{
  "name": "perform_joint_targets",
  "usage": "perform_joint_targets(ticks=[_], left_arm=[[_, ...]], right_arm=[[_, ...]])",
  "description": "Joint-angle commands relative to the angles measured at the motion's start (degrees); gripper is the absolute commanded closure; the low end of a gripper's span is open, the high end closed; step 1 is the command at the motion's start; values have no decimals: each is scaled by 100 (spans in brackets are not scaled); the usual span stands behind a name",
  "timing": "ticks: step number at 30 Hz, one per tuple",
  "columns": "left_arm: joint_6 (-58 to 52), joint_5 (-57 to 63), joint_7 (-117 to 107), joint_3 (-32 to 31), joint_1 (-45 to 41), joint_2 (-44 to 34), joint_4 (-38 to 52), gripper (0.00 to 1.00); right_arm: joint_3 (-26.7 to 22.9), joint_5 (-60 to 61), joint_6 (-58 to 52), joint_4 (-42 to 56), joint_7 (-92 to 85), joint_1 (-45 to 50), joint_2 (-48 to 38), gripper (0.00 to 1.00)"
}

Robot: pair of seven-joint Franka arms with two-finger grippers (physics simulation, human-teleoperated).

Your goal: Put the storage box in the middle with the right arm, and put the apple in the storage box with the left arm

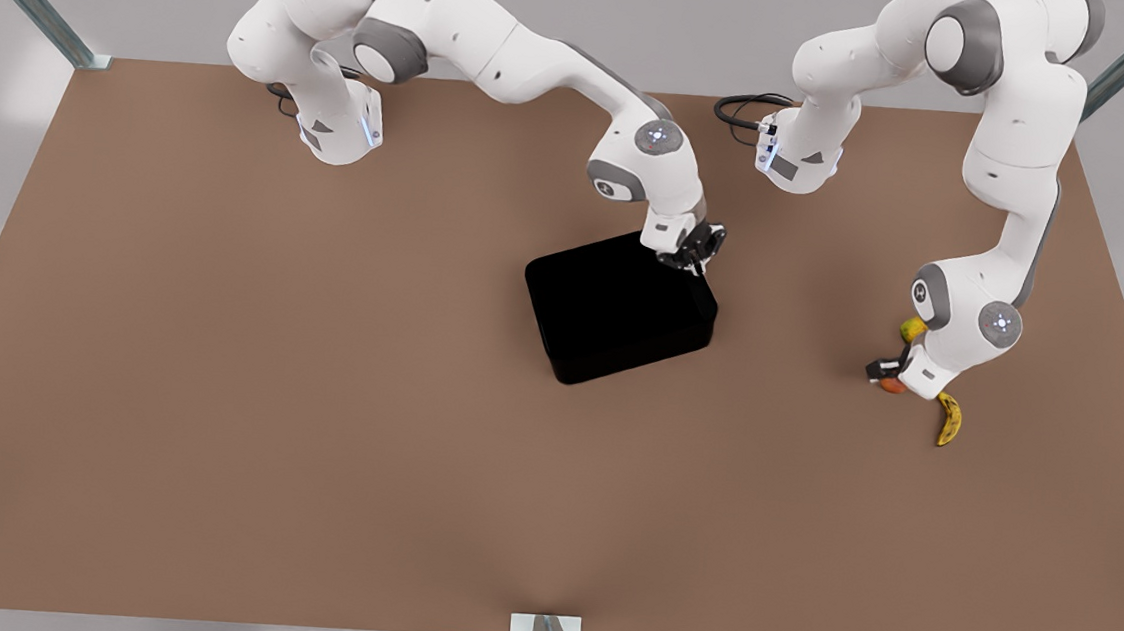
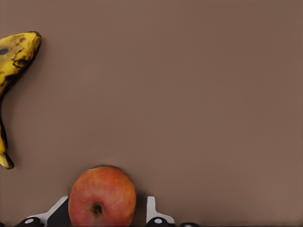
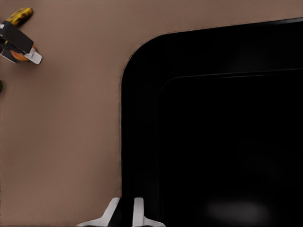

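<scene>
The storage box (image 1: pixel 620 310) sits on the table (image 1: pixel 216 379) near the centre of the front view. The right tool (image 1: pixel 695 258) pinches the box's wall at its upper right corner. The apple (image 1: pixel 891 386) lies at the front view's right, between the spread fingers of the left tool (image 1: pixel 888 375), fingers (image 2: pixel 152 210) just clear of it. A banana (image 1: pixel 949 419) lies beside it, a yellow-green fruit (image 1: pixel 912 329) just above.
</scene>
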Motion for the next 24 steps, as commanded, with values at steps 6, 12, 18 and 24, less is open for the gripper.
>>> perform_joint_targets(ticks=[6,12,18,24], left_arm=[[-11,12,0,-9,4,-54,-46,25],[-20,12,0,-35,12,-54,-46,30],[-28,12,9,-35,12,-62,-37,30],[-28,12,9,-35,12,-62,-37,33]], right_arm=[[237,41,-645,-715,-154,-543,-1345,0],[281,-29,-4627,-1840,-3687,-3539,-4640,0],[220,-47,-6105,-1296,-3617,-4507,-4940,0],[299,-249,-5745,-1172,-2941,-4411,-4641,0]])
